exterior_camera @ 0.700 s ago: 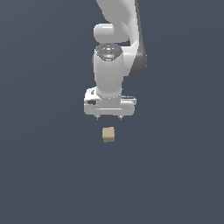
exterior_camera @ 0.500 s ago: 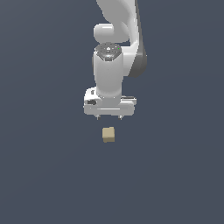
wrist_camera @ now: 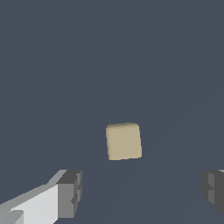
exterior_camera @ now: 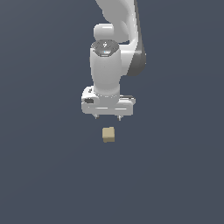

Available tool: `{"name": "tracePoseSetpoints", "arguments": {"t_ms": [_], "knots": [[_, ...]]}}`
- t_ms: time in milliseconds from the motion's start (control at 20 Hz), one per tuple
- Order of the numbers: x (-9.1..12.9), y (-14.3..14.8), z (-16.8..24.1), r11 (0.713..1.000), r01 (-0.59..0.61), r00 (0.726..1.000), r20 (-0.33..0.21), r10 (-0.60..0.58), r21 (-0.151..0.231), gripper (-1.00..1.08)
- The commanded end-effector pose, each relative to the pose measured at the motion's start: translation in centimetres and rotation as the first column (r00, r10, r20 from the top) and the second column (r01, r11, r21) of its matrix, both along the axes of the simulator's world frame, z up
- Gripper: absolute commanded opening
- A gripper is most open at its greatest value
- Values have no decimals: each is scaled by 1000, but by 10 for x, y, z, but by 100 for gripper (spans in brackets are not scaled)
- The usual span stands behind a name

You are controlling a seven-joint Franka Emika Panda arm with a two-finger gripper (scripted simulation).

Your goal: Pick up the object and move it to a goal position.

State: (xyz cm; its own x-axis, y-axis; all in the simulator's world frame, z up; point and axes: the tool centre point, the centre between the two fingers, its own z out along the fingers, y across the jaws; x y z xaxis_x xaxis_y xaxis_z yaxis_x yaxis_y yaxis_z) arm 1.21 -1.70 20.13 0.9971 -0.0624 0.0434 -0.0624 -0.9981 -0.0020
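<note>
OBJ: tan cube point(exterior_camera: 108, 134) on grey floor point(exterior_camera: 43, 175), apart from gripper point(exterior_camera: 107, 116), just below it in exterior view | GRIPPER: jaws spread wide, empty | HANDLING (est.): light, rigid, matte, non-fragile | GRASP: opposite flat side faces, mid-height, centred betw. fingertips point(wrist_camera: 70, 192)

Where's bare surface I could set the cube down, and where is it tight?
Bare surface runs all round the cube: wide stretches to the exterior view's left and right, and below it towards the near edge. The one crowded spot is just above the cube, where the open gripper and the arm hang over it; the wrist view shows both fingers clear of the cube.
</note>
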Motion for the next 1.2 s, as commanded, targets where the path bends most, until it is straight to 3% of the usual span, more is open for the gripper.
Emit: {"name": "tracePoseSetpoints", "arguments": {"t_ms": [0,750,1150], "knots": [[0,0,-4,1000,-4,1000,-2,4,0,100],[-2,-2,-98,996,-89,995,-39,89,-1,100],[-4,-2,-111,995,-99,994,-44,99,1,100]]}}
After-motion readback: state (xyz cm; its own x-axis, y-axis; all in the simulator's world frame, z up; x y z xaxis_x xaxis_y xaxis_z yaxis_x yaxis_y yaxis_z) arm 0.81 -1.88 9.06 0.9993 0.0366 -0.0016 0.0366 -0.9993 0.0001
